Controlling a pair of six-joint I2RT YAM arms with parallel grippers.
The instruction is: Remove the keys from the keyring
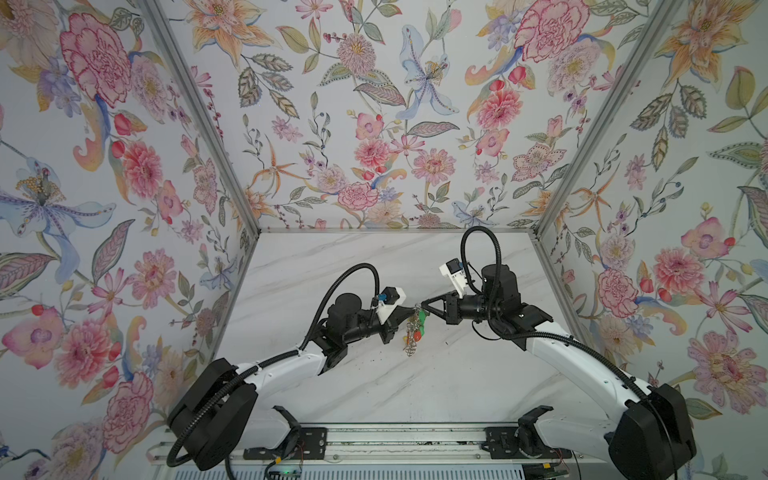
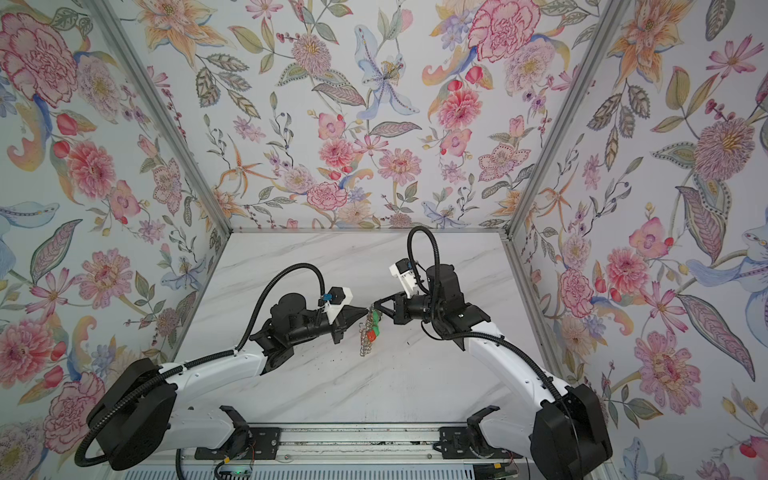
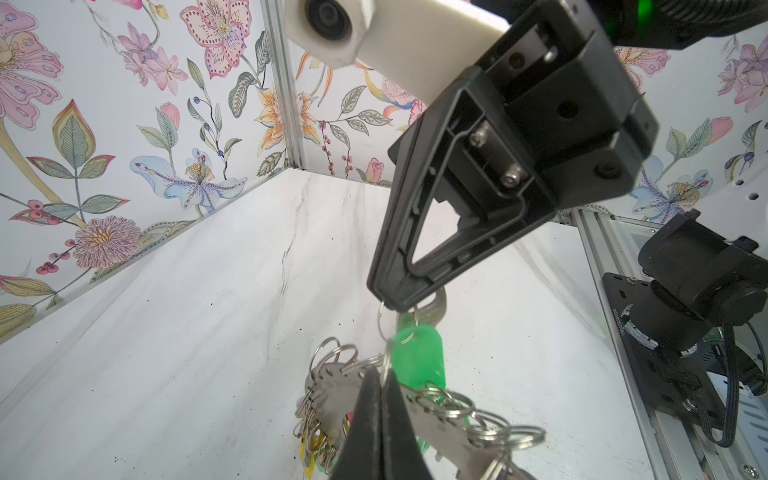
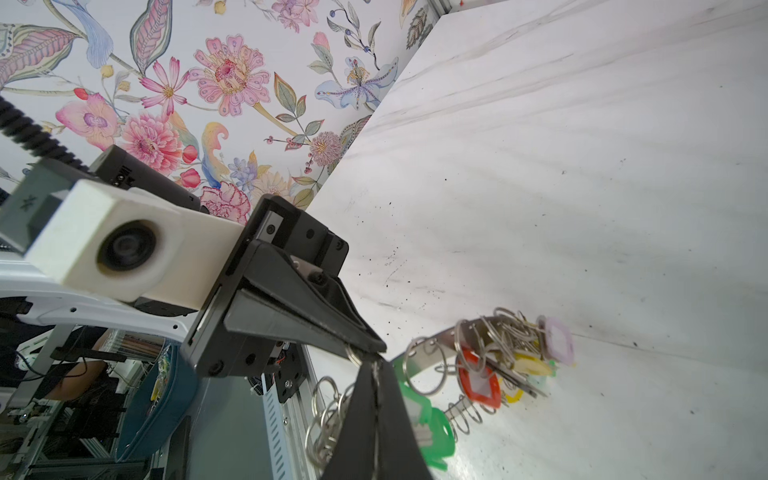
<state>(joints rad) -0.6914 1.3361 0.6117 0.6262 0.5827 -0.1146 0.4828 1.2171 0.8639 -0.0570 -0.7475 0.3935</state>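
left gripper point(image 3: 381, 376): black jaws pressed together, clamped on the rim of the keyring point(image 3: 332, 388), a large flat grey metal disc with small holes along its edge.
right gripper point(image 3: 390, 305): jaws closed as well, almost tip to tip with the left one. It pinches the green-tagged key point(image 3: 434, 307), a small silver metal key on a thin wire ring with a green oval plastic tag. I cannot tell whether the pads bite the key's head or only its ring.
keyring position: held up between the two tips, over the middle of the white marble-patterned tabletop point(image 1: 374, 270).
keys point(image 4: 511, 345): the remaining silver keys hang in a bunch from the disc on their split rings point(image 3: 498, 432), with a red tag point(image 4: 478, 384) and a yellow tag point(image 4: 534, 365) among them. The lowest ones do not touch the surface.
task stage: judged early, since the bunch looks full and the green-tagged key is the one being worked.
risk, slip: both holds are narrow fingertip pinches on smooth metal, so a straight pull may drag the disc out of the left jaws and drop the whole bunch.
risk, ring: the wire has to be wound out through its hole, and tugging sideways would only bend it or jam it.
risk, tangle: neighbouring rings crowd the same edge and could snag the one being freed.
risk, contact: the tips sit so close that a small twist could knock them together.
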